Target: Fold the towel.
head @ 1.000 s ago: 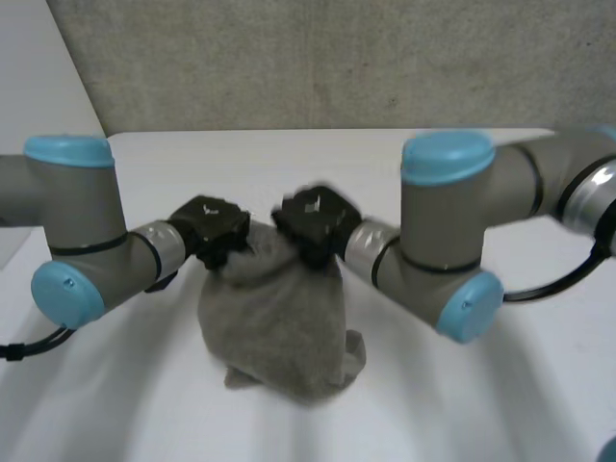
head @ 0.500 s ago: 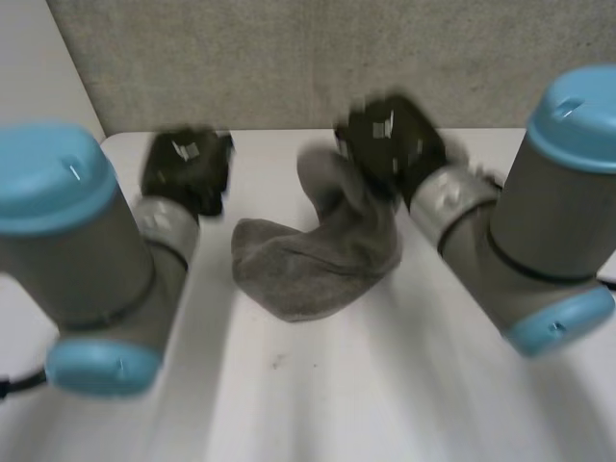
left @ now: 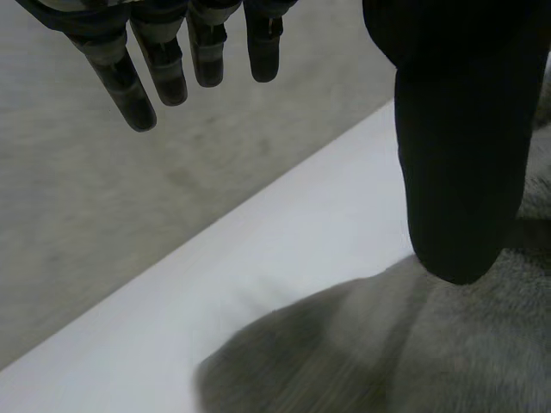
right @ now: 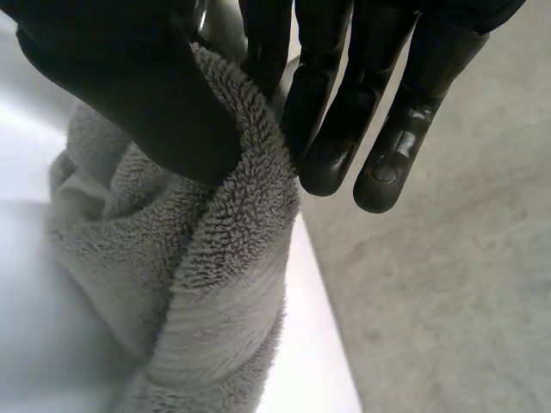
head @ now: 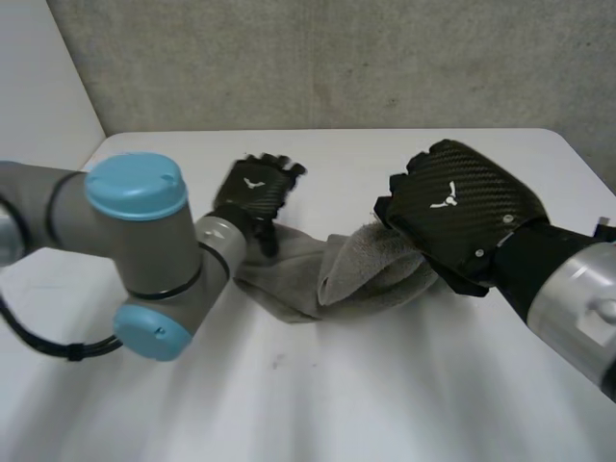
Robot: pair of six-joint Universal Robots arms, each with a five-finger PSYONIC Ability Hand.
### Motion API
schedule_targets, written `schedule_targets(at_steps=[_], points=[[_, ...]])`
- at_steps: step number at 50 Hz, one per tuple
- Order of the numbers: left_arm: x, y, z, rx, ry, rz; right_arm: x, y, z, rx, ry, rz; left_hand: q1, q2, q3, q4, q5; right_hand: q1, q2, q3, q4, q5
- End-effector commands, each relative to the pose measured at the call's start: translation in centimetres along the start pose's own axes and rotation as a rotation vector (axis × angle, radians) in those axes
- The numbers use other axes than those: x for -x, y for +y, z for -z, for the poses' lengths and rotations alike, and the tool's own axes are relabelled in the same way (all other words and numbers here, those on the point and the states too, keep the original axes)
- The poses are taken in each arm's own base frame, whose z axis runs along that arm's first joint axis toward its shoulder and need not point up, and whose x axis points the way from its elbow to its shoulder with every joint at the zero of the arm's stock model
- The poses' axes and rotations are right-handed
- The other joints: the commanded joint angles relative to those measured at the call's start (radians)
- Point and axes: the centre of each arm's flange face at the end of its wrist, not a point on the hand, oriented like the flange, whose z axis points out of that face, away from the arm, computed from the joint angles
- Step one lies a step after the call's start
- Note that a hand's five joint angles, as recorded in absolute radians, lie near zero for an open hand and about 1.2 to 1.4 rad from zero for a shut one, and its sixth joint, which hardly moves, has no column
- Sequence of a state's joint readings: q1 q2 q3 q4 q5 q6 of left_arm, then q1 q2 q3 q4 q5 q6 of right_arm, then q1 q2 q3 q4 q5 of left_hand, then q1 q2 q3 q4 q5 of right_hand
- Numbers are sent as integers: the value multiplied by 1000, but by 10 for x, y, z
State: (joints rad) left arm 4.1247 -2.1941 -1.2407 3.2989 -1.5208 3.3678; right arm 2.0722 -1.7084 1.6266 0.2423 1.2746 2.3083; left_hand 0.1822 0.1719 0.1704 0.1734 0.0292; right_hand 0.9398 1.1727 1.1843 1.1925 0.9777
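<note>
**Between the two hands, a bunched towel lies crosswise**

From the head view, the crumpled grey terry towel (head: pixel 327 274) rests on the white table (head: pixel 337 395) as a rumpled band. Its long axis runs across the table from one arm towards the other. The black left hand (head: pixel 255 192) sits at the towel's left end. The black right hand (head: pixel 460 219) covers the right end, where the cloth rises off the table towards the palm. Both hands are at the cloth, so neither is the nearer. As I judge it, the coming move turns on the right end being raised while the left end lies low.

Along the left wrist view, the left hand (left: pixel 448 155) is spread and grips nothing. Its fingers (left: pixel 164 73) are straight and well apart from the thumb, reaching out over bare table. The towel (left: pixel 465 353) lies on the thumb side, under and beside the thumb and not at the fingertips. Whether the thumb touches the pile I cannot tell. The head view, which looks onto the back of this hand, does not show that spread.

Along the right wrist view, the right hand (right: pixel 146 103) is clamped on the towel (right: pixel 224 258). A thick ridge of pile is pinched between the thumb and the fingers (right: pixel 331 120), and the rest falls away from the grip in loose folds. For a fold, the left hand would probably have to close on its own end first.
</note>
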Motion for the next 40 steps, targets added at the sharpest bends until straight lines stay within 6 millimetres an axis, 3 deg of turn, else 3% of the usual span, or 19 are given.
schedule_targets(at_steps=[1,5,7,8,9,10,11,12,13,19,22,25,27,32,36,37,38,40], points=[[-47,39,-6,62,295,9,-3,-10,13,-39,23,13,5,15,17,14,-17,456,224,212,204,244],[-62,45,2,80,390,20,-3,-7,12,-31,23,11,57,68,69,66,36,456,224,212,204,244],[-65,47,6,86,423,26,-5,-5,11,-25,27,9,163,174,175,172,142,456,224,212,204,244],[-69,47,10,87,461,32,-6,-5,10,-23,34,11,349,360,361,358,328,456,224,212,204,244],[-69,47,10,87,462,32,-8,-3,9,-21,43,13,351,362,363,360,330,456,224,212,204,244],[-73,45,14,82,507,38,-9,-3,9,-21,43,13,654,664,665,662,632,456,224,212,204,244],[-73,45,14,82,508,38,-12,-2,6,-19,57,15,657,667,668,665,635,456,224,212,204,244],[-74,44,15,78,526,36,-15,3,3,-10,70,17,1055,1065,1067,1064,1033,456,224,212,204,244],[-71,38,13,59,509,31,-15,3,3,-10,70,17,1212,1223,1224,1221,1191,456,224,212,204,244],[-35,7,-3,-12,249,3,-26,21,-15,19,115,9,1214,1224,1226,1223,1193,456,224,212,204,244],[31,-27,-9,-89,-193,13,-30,25,-25,17,137,7,1214,1224,1226,1223,1193,456,224,212,204,244],[42,-36,-5,-111,-284,20,-37,28,-38,-10,182,-28,1214,1224,1226,1223,1193,456,224,212,204,244],[52,-56,8,-171,-367,33,-40,32,-47,-20,211,-72,1214,1224,1226,1223,1193,456,224,212,204,244],[49,-60,34,-184,-362,35,-45,42,-70,-66,277,-206,1214,1224,1226,1223,1193,456,224,212,204,244],[36,-48,55,-134,-331,28,-30,63,-87,-26,235,-262,1214,1224,1226,1223,1193,456,224,212,204,244],[24,-40,68,-103,-298,19,-23,71,-91,7,206,-265,1214,1224,1226,1223,1193,456,224,212,204,244],[24,-40,68,-103,-298,19,-22,71,-91,8,206,-265,1214,1224,1226,1223,1193,456,224,212,204,244],[-4,-23,95,-23,-221,-5,-8,83,-92,84,139,-253,1214,1224,1226,1223,1193,456,224,212,204,244]])
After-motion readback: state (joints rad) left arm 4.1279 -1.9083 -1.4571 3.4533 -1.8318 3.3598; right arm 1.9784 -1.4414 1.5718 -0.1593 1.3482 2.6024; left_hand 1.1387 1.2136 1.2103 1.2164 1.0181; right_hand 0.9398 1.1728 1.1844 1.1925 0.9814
